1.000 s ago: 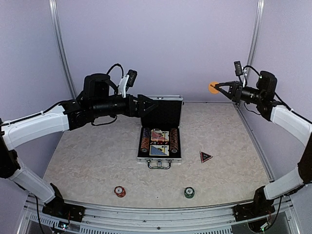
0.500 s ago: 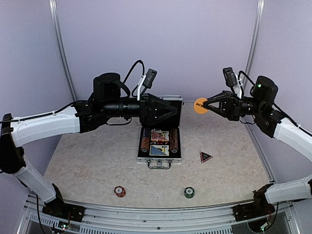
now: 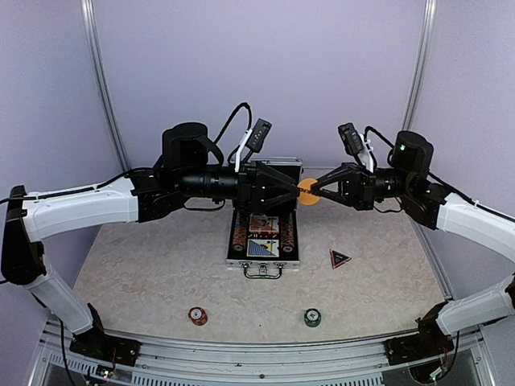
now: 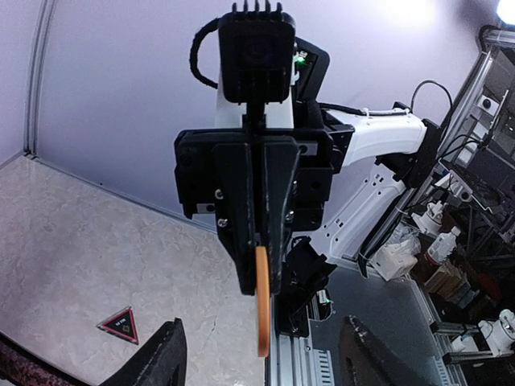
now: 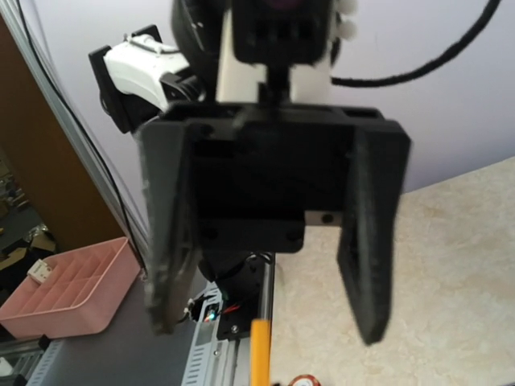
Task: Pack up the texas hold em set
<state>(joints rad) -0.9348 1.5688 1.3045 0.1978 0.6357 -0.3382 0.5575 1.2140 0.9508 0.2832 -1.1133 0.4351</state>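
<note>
One orange disc [image 3: 306, 192], pinched in the closed right gripper [image 3: 315, 190], hangs between the wide-parted jaws of the empty left gripper [image 3: 293, 193], above one open aluminium case [image 3: 263, 263] holding two card decks [image 3: 263, 224] and two chip rows [image 3: 239, 232]; outside it, one triangle marker [image 3: 339, 258], two chip stacks [image 3: 197, 315]

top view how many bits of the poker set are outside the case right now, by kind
chip stacks: 2, a red one and a green one
triangle marker: 1
orange disc, held up above the table: 1
total: 4
</note>
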